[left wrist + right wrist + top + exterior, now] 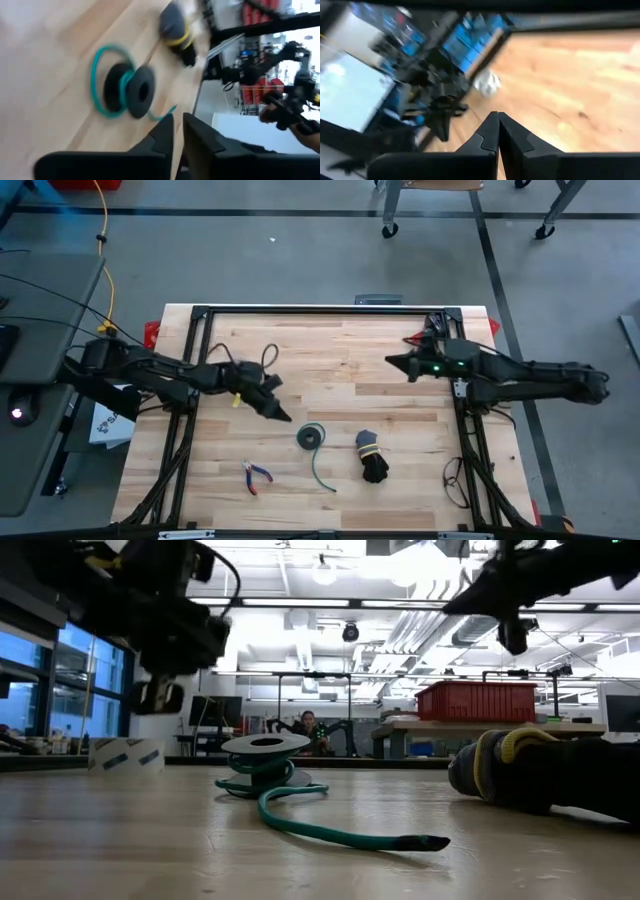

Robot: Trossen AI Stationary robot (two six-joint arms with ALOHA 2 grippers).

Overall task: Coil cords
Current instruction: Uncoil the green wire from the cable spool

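One thin dark-green cord (pixel 312 442) lies near the front middle of the pale wooden table (pixel 340 360), most of it wound into a small round coil around a dark spool, with a loose green tail (pixel 322 476) curling away toward the table's front edge. Just beside it sits a bundled grey-and-black work glove with yellow bands (pixel 371 457), and farther along the front edge a pair of red-handled pliers (pixel 256 476). The left gripper (pixel 281 415) hangs just above and beside the coil, its fingers parted by only a narrow slit and holding nothing. The right gripper (pixel 393 361) waits well apart at the far side, fingers pressed together and empty. To finish the winding well, the left gripper should probably open wider, come down on the tail near its free end rather than on the spool, and lead it round the coil without dragging the spool toward the glove.
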